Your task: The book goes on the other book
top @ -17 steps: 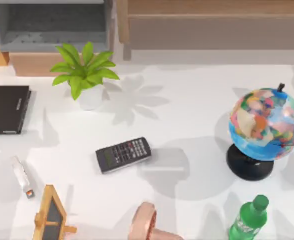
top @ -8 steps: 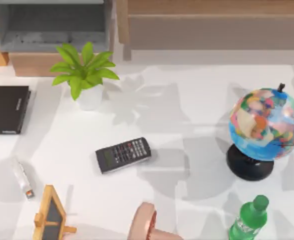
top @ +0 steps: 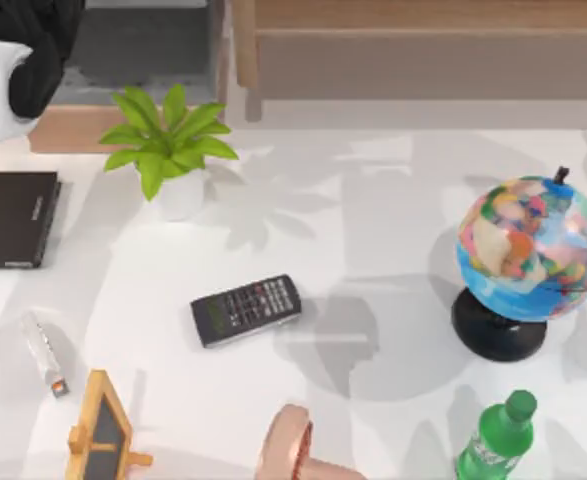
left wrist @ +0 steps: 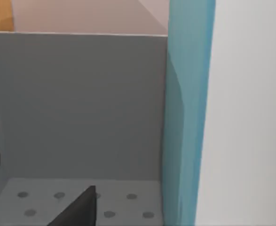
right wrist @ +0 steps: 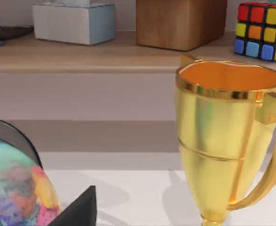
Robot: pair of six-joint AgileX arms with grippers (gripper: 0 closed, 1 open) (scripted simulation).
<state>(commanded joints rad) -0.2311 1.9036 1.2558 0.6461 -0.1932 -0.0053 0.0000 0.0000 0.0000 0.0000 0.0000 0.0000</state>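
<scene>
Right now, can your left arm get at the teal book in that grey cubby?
Probably yes: my left arm is over the grey cubby, and the left wrist view has the teal book close ahead, unblocked.

Quick count from above on my counter point(top: 393, 210): one black book point(top: 11, 218), one potted plant point(top: 168, 145), one calculator point(top: 245, 309), one globe point(top: 529, 250), one green bottle point(top: 497, 437), one little chalkboard easel point(top: 101, 432), one pink fan point(top: 288, 450), one small white stick thing point(top: 45, 353). My left wrist camera catches one teal book point(left wrist: 187, 117). My right one adds one gold trophy cup point(right wrist: 224, 136), one puzzle cube point(right wrist: 262, 23), one wooden block point(right wrist: 180, 21).
</scene>
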